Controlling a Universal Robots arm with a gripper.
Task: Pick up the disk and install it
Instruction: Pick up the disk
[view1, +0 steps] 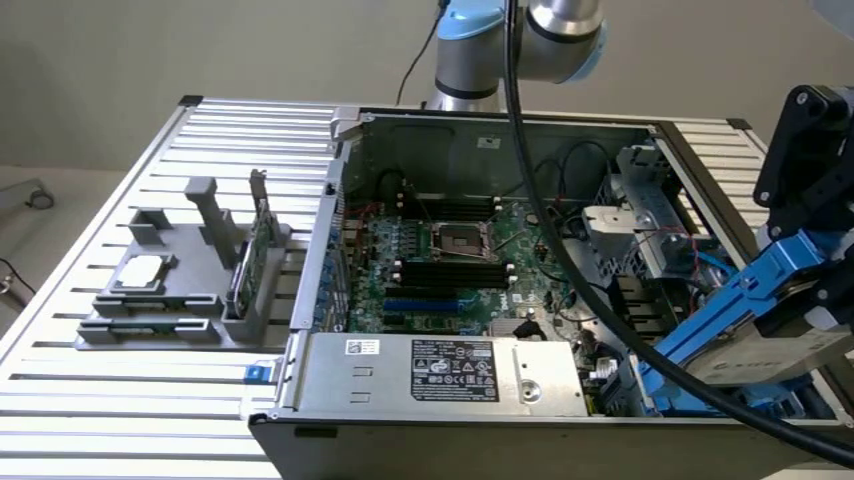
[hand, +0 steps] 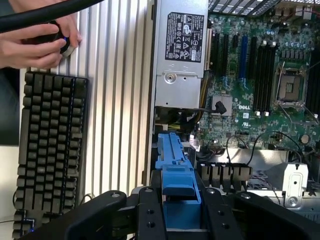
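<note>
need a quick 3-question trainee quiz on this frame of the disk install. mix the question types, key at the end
1. True or false: the disk already sits in its bay inside the computer case.
2. What do the fingers clamp? A) the disk's blue rail B) a green card C) a cable
3. In the exterior view, on which side of the case does the grey holder stand?

Key:
1. False. The gripper holds it up at the case's end on the exterior view's right.
2. A
3. The exterior view's left.
</note>
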